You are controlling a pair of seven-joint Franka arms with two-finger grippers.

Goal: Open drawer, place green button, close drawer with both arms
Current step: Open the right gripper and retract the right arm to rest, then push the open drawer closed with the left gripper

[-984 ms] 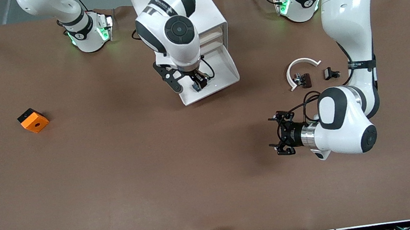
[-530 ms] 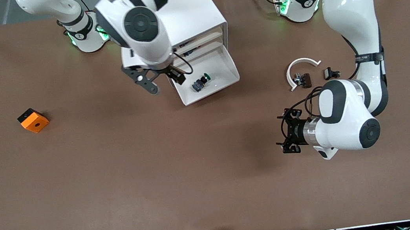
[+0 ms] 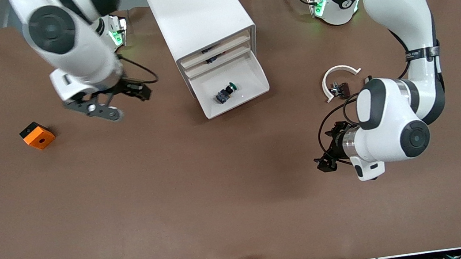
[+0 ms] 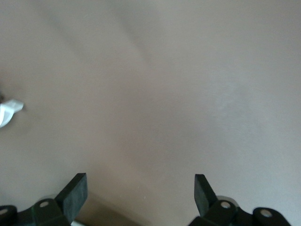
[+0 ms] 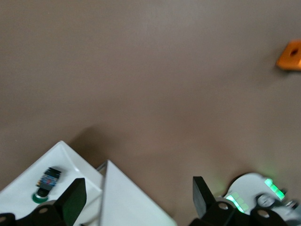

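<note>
The white cabinet [image 3: 202, 13] has its bottom drawer [image 3: 255, 72] pulled open. The button [image 3: 225, 93], green cap on a dark body, lies alone on the drawer floor; the right wrist view also shows the button [image 5: 46, 183] in the drawer [image 5: 21, 190]. My right gripper [image 3: 120, 100] hangs open and empty over bare table between the cabinet and the orange block, with nothing between its fingers [image 5: 73, 197]. My left gripper [image 3: 325, 149] is open and empty, well above the table toward the left arm's end, and the left wrist view shows only brown table between its fingers [image 4: 75, 193].
An orange block [image 3: 37, 135] with a round hole sits toward the right arm's end. A white arc piece [image 3: 337, 74] and small dark clip parts [image 3: 341, 89] lie beside the left arm's elbow. Bare table shows under my right gripper.
My right gripper has lifted out of the drawer and swung toward the right arm's end, leaving the button in the drawer. The left arm has shifted slightly, its gripper still open.
</note>
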